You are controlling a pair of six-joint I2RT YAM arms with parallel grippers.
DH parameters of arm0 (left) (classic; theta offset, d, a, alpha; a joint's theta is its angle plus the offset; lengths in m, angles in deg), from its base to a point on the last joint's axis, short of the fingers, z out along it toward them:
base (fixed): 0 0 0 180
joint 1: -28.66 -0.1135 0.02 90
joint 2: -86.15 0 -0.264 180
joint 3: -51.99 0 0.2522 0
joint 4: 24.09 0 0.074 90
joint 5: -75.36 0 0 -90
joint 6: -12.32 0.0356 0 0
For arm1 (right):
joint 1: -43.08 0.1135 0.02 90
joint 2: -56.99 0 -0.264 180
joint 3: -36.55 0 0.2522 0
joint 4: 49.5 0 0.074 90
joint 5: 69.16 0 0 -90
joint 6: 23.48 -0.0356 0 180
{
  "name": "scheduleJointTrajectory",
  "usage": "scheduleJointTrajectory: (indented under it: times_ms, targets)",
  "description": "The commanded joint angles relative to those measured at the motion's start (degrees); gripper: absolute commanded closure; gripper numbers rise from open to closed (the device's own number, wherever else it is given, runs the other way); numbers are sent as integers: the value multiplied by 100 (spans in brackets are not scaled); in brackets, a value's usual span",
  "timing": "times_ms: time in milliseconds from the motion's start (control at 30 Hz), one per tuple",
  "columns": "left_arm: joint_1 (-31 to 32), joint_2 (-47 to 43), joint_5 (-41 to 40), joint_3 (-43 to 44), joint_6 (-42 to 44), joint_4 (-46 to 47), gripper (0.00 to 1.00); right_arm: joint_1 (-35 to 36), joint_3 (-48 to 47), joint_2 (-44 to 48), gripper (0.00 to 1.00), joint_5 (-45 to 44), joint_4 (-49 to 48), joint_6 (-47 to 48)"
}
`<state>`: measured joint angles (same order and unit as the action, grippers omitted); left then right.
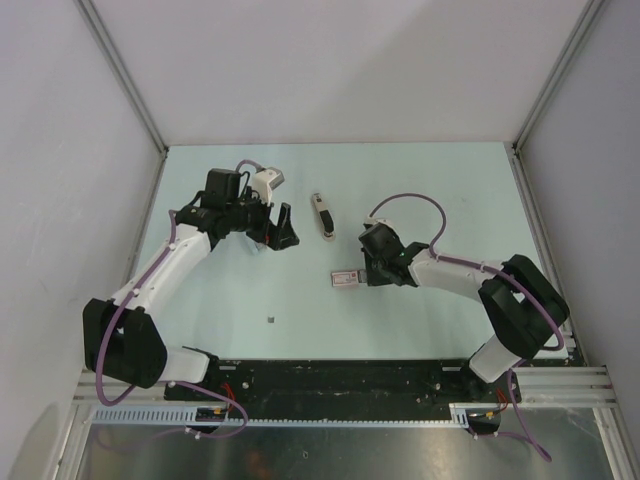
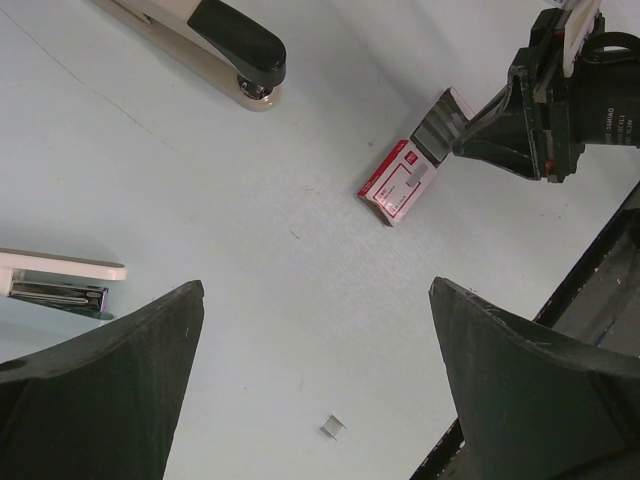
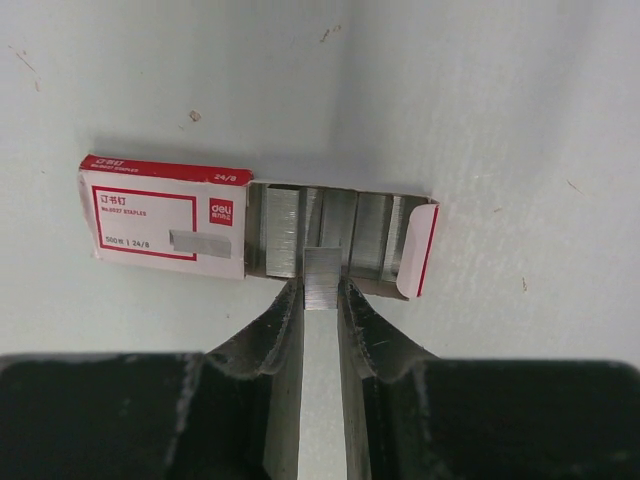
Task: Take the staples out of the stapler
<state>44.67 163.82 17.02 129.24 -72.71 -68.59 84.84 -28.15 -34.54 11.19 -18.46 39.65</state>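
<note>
Pale table (image 1: 440, 200) between white walls. You see the staple box (image 3: 165, 215) slid open, its tray (image 3: 375, 235) holding rows of staples. The right gripper (image 3: 320, 290) pinches 1 staple strip (image 3: 321, 272) at the tray's near edge. The left gripper (image 2: 315, 300) hangs spread. The stapler (image 1: 322, 217) lies between the arms, cut off in the left wrist view. 1 loose staple bit (image 1: 271, 319) is too small to resolve.

on my left wrist view the stapler (image 2: 235, 45) runs off the top edge; a white-and-metal piece (image 2: 55, 280) is cut by the left edge. from above, a grey speck (image 1: 271, 319) is too small for me to name.
</note>
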Motion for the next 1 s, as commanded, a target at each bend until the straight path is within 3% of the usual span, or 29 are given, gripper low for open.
scheduleJointTrajectory:
  times_ms: [0, 433, 700, 967]
  targets:
    - [25, -77, 247, 81, 335, 7, 1, -22, -250, -64, 95, -52, -30, 64]
    - [25, -171, 358, 61, 360, 8, 1, -89, -263, -112, 93, -27, 99, 74]
    - [25, -189, 375, 63, 362, 10, 1, -88, -268, -147, 83, 25, 70, 86]
    - [25, -190, 375, 68, 364, 12, 1, -88, -296, -211, 79, 47, 67, 78]
